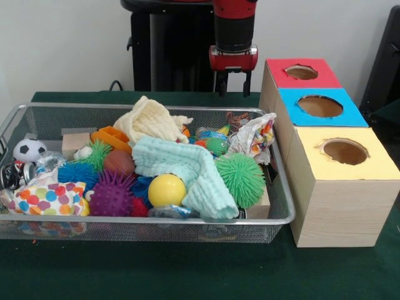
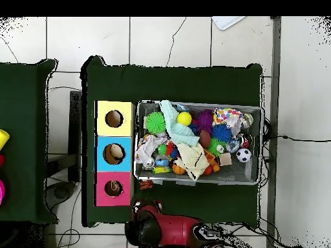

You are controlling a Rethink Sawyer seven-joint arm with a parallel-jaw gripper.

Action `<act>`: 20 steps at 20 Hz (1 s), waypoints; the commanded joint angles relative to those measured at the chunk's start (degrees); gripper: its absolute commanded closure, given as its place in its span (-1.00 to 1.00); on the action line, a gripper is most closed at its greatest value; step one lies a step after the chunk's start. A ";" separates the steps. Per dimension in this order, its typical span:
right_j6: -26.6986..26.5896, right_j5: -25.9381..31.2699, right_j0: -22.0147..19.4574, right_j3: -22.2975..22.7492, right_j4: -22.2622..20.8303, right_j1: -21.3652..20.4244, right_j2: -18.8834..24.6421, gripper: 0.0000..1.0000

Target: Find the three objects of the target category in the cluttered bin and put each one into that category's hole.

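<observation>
Wire mesh bin (image 1: 275, 220) sits on a dark green table (image 1: 187, 275), packed with toys and cloths. Seen from the front, a mint green cloth (image 1: 187, 172) drapes across the middle of the pile, with a cream cloth (image 1: 150, 122) heaped behind it. A yellow ball (image 1: 166, 190) rests at the near edge beside a purple spiky ball (image 1: 112, 195), and a blue spiky ball (image 1: 78, 173) lies to the left of that. A green spiky ball (image 1: 240, 179) sits right of the mint cloth. A small soccer ball (image 1: 29, 150) is at the far left, above a spotted multicoloured cloth (image 1: 47, 199). A crumpled printed wrapper (image 1: 253, 139) leans in the far right corner.

Right of the bin stand three wooden boxes in a row, each with a round hole on top: a yellow-topped box (image 1: 344, 153) nearest, a blue-topped box (image 1: 320, 106) in the middle, and a red-topped box (image 1: 301, 72) farthest.

The red and black arm hangs above the table beyond the bin's far rim, just left of the red-topped box. Its gripper (image 1: 232, 83) is empty, the two dark fingers apart, touching nothing.
</observation>
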 commanded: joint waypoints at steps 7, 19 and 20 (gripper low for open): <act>13.14 -7.45 -1.32 -6.63 2.30 6.56 2.43 -1.00; 14.71 -17.57 0.09 -9.80 3.49 17.26 1.71 -1.00; 14.53 -17.98 0.32 -10.08 3.72 17.85 1.67 -1.00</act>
